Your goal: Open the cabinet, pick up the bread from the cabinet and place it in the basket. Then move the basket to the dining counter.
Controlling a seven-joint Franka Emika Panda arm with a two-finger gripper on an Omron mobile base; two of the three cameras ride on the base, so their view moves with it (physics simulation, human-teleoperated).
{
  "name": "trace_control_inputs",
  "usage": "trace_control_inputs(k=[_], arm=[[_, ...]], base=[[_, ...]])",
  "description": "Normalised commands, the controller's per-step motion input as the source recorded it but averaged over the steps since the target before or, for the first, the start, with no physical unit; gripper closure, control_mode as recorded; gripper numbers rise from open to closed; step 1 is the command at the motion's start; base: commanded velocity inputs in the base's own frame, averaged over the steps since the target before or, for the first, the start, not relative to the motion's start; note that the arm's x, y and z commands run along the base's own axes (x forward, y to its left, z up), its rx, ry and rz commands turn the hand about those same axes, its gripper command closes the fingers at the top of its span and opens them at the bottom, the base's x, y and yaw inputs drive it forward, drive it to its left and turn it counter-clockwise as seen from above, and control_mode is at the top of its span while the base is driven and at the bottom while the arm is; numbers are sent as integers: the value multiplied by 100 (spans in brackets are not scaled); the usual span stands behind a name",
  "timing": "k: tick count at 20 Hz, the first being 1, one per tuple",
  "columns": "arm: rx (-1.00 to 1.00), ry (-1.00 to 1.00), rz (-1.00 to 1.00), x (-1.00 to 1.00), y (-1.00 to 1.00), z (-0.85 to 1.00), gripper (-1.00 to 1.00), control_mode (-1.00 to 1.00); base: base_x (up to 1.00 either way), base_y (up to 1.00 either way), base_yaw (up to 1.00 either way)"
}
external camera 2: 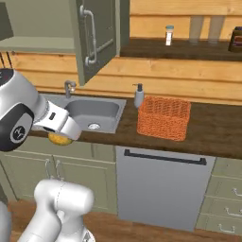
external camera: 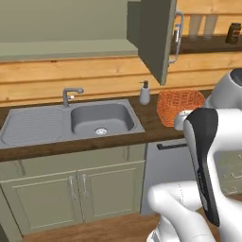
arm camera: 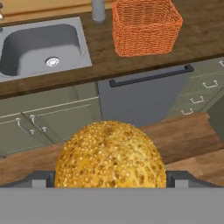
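A golden, seed-speckled bread (arm camera: 110,157) sits between my gripper (arm camera: 111,178) fingers, held in the air in front of the base units and above the wood floor. From the right base view the bread (external camera 2: 59,138) hangs under my gripper (external camera 2: 61,133), near the worktop's front edge by the sink. The orange wicker basket (arm camera: 146,26) (external camera 2: 163,118) (external camera: 182,106) stands on the worktop right of the sink, ahead of the hand and apart from it. One cabinet (external camera: 158,38) door (external camera 2: 94,33) is swung open above the worktop. The dining counter is out of view.
A steel sink (external camera: 101,118) with a faucet (external camera: 71,94) is set in the dark wood worktop. A soap dispenser (external camera 2: 138,96) stands between sink and basket. A dishwasher front (external camera 2: 160,189) with a black handle sits below the basket. A small bottle (external camera 2: 169,35) stands on the wall shelf.
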Motion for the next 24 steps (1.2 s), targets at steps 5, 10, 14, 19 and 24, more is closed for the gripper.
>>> trace_control_inputs(k=[5,10,14,19,24], arm=[[0,0,0,0,0,0,100,100],[0,0,0,0,0,0,100,100],[0,0,0,0,0,0,100,100],[0,0,0,0,0,0,100,100],[0,0,0,0,0,0,100,100]], base=[[4,-100,5],[52,-100,18],[68,-73,19],[61,0,9],[61,0,12]])
